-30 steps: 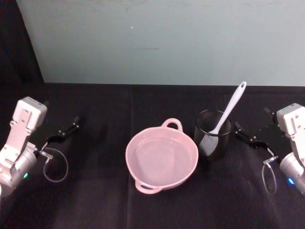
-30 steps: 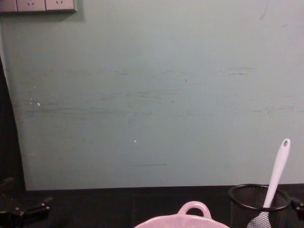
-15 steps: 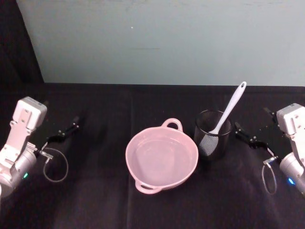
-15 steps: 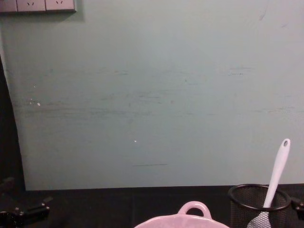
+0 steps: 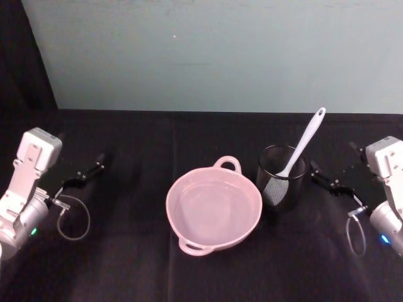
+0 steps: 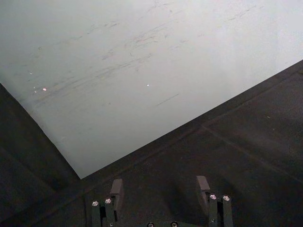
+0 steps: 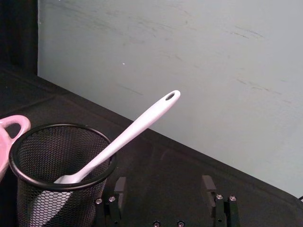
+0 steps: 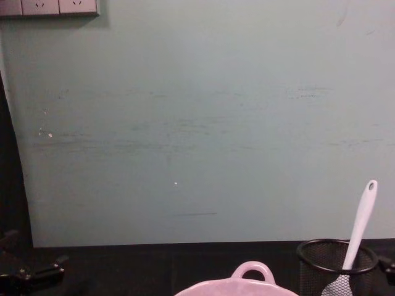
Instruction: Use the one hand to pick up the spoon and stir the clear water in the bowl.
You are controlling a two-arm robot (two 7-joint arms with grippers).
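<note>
The white spoon [image 5: 303, 146] stands tilted in a black wire-mesh cup [image 5: 277, 189], blade down and handle leaning up to the right. The pink bowl [image 5: 170, 211] with clear water sits mid-table, just left of the cup. My right gripper [image 5: 318, 173] hovers open a little right of the cup, holding nothing. In the right wrist view the spoon [image 7: 137, 127] and cup [image 7: 42, 189] lie ahead of the open right gripper [image 7: 164, 185], with the bowl's loop handle [image 7: 12, 125] at the edge. My left gripper [image 5: 99, 162] rests open at the far left, over bare cloth in the left wrist view [image 6: 159, 187].
Black cloth covers the table [image 5: 126, 264], and a pale green wall [image 5: 214, 56] rises behind it. From the chest view I see the bowl's handle [image 8: 250, 271], the cup [image 8: 315, 271] and the spoon [image 8: 361, 222] at the lower right. Open cloth lies in front of the bowl and to its left.
</note>
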